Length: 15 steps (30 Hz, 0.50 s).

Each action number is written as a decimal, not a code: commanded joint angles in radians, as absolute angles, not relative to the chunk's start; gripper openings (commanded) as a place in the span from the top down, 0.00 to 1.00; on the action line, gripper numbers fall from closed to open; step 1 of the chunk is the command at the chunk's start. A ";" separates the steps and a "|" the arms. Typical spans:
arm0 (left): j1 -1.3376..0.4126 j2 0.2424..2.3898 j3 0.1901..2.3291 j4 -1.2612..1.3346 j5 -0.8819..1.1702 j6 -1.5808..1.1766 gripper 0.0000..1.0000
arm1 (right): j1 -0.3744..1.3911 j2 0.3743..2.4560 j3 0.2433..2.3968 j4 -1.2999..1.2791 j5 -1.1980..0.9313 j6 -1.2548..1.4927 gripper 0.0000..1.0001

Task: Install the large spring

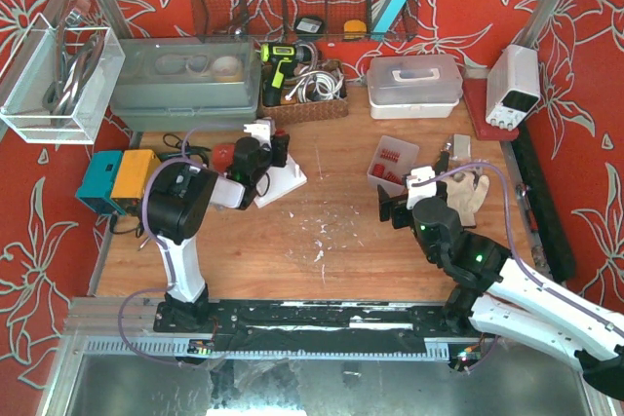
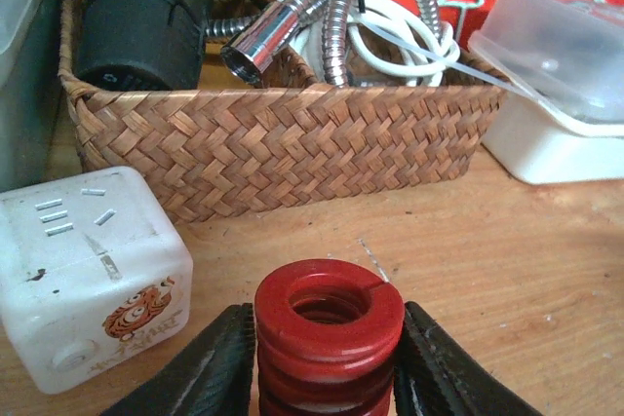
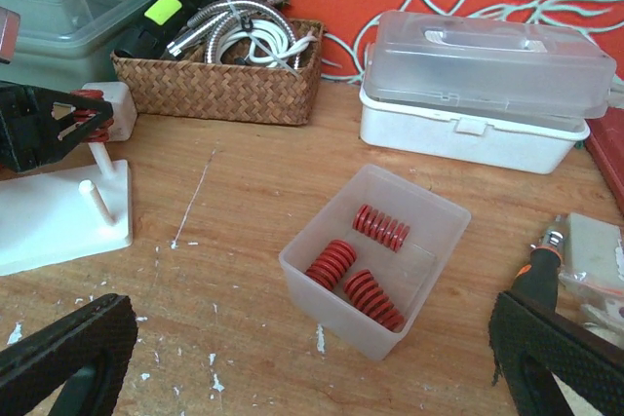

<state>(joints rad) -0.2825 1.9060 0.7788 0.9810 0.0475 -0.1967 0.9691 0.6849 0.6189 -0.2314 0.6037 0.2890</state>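
One large spring [image 2: 330, 348], axis upright, pinched by your left gripper [image 2: 328, 323] over the peg [image 3: 101, 156]; right gripper [image 3: 307, 323] spread wide, well apart.

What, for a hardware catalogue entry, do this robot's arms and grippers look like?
The left arm and right arm both have white links and rounded black joint housings, each trailing a lilac cable; small green lights glow on the right one. The left gripper has ridged black fingers; the right gripper has black fingers with a fine gridded texture.
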 commanded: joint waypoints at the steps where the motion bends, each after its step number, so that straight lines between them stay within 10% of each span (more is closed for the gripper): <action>1: -0.287 1.872 0.764 1.005 0.044 -0.190 0.55 | 0.965 0.674 0.604 -0.237 0.638 0.282 0.01; 15: -0.288 1.788 0.741 0.989 0.092 -0.191 0.42 | 0.963 0.700 0.601 -0.226 0.646 0.279 0.01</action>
